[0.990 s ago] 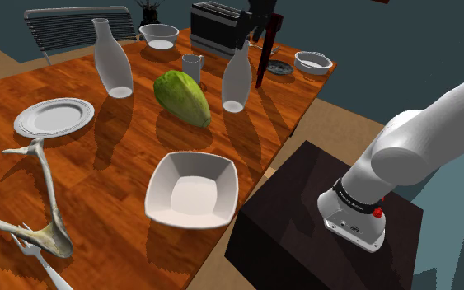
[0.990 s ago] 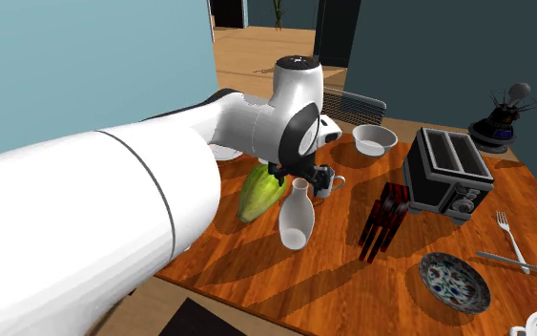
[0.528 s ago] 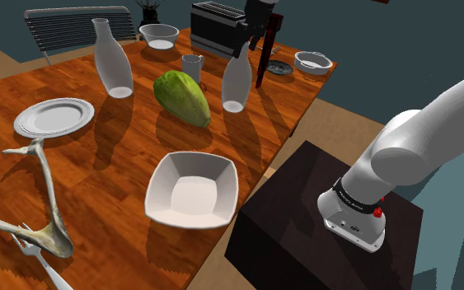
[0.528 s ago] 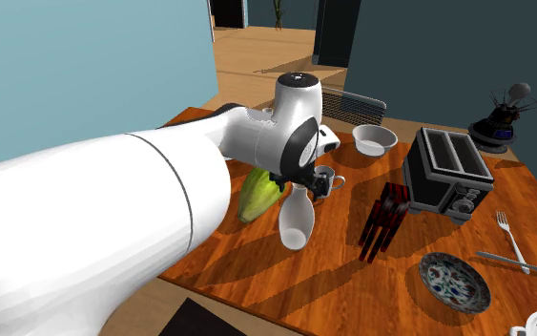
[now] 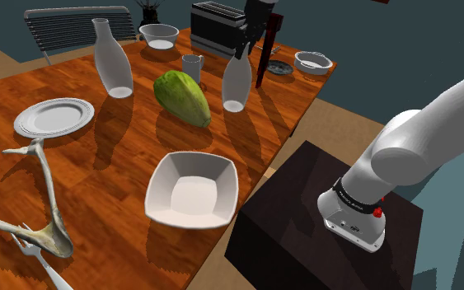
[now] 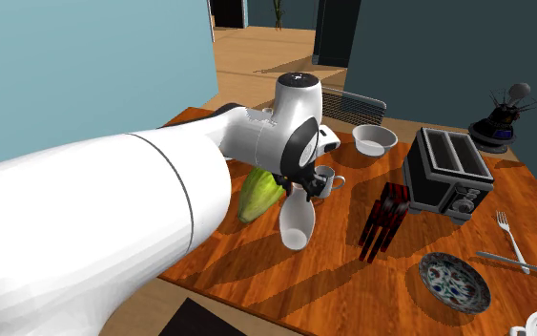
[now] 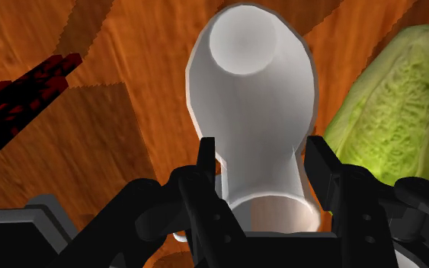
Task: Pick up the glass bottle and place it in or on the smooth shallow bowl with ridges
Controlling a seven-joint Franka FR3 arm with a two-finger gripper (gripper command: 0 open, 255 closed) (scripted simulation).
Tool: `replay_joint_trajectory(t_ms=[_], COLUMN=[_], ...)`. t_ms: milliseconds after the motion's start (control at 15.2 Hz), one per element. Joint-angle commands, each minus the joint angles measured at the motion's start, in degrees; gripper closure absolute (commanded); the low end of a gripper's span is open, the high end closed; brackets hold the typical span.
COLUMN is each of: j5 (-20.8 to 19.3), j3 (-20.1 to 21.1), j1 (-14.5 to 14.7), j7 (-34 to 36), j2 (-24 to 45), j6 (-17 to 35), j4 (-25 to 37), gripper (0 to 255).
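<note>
End effector (image 7: 261,154): pinching the neck of the glass bottle (image 7: 251,91); in the wrist view one black finger lies against each side of the neck, just below the mouth.
End effector, shoulder view (image 5: 241,51): points down over the far part of the desk (image 5: 98,161), at the top of the bottle.
Glass bottle (image 5: 236,84): drawn plain white, with a wide rounded body and a narrow neck. Base on or just at the desk top; cannot tell which. Leans a little in the second exterior view (image 6: 295,225).
Green fruit (image 5: 182,97): bumpy skin, lies just beside the bottle on the shoulder view's left, apart from it (image 7: 388,129).
Cup (image 5: 192,67): small and grey, beyond the fruit, near the bottle.
Dark red-black object (image 5: 262,59): upright, close to the bottle on the shoulder view's right (image 7: 22,91).
Toaster (image 5: 214,25): black, at the far edge, behind the bottle.
Ridged shallow dish (image 5: 54,117): round, white, ringed rim; well apart from the bottle, at the shoulder view's left.
Square bowl (image 5: 191,191): white, near edge of the desk.
Second tall bottle (image 5: 113,62): white, upright, far left.
</note>
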Motion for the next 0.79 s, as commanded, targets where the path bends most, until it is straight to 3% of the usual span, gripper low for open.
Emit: replay_joint_trajectory(t_ms=[0,396,726], j5=[0.0,0.0,0.0], j3=[0.0,0.0,0.0], j1=[0.0,0.0,0.0], j7=[0.0,0.0,0.0], j2=[0.1,0.0,-0.4], j6=[0.0,0.0,-3.9], j4=[-0.1,-0.1,3.3], gripper=[255,255,255])
